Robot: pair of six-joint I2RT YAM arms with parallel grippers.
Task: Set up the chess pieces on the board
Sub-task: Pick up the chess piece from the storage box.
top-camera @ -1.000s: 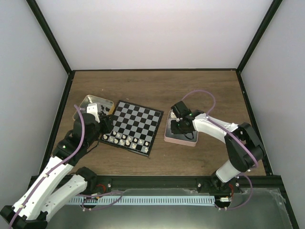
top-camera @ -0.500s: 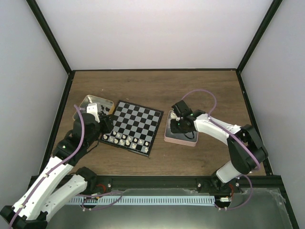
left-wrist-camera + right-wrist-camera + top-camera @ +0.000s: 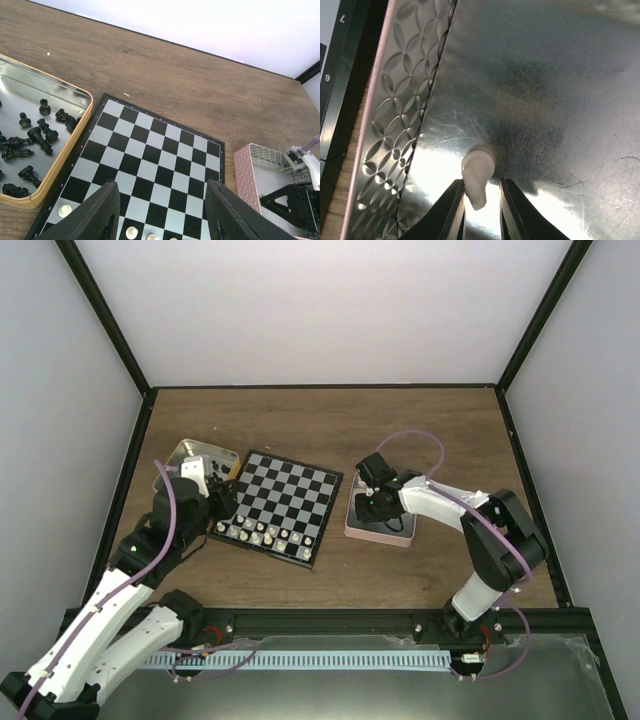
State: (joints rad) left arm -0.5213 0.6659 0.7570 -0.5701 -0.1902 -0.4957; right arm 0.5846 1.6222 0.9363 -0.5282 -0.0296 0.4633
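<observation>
Brown wood desk [image 3: 330, 430]: matt, fine straight grain, filling the whole floor of the booth.
Walls [image 3: 320, 310]: plain pale panels on three sides, smooth and unmarked.
Frame posts [image 3: 100, 315]: thin black bars running up from the far corners of the desk.
Board [image 3: 290, 495]: flat square lying left of centre and turned slightly askew; glossy black and pale grey chequers inside a thin dark rim with tiny white edge marks.
Cream-white pieces [image 3: 262, 532]: small turned figures standing in two rows along the board's near edge; the other rows are bare.
Gold-rimmed tin [image 3: 85, 115]: rounded rectangular tray of brushed metal, just beside the board's left edge.
Black pieces [image 3: 35, 135]: tiny glossy figures lying tumbled on that tin's floor.
Pink tin [image 3: 378, 531]: right of the board and apart from it; pink outside, shiny scratched metal inside, its wall embossed with a leaf-like lattice.
Left claw [image 3: 162, 185]: two black wedge fingers standing wide apart, nothing between them, above the board's near rows.
Right claw [image 3: 481, 184]: down inside the pink tin, its dark fingers close on either side of one piece; whether they press it I cannot tell.
Cream-white piece [image 3: 477, 172]: smooth, with a rounded end, standing on the tin floor near the embossed wall.
</observation>
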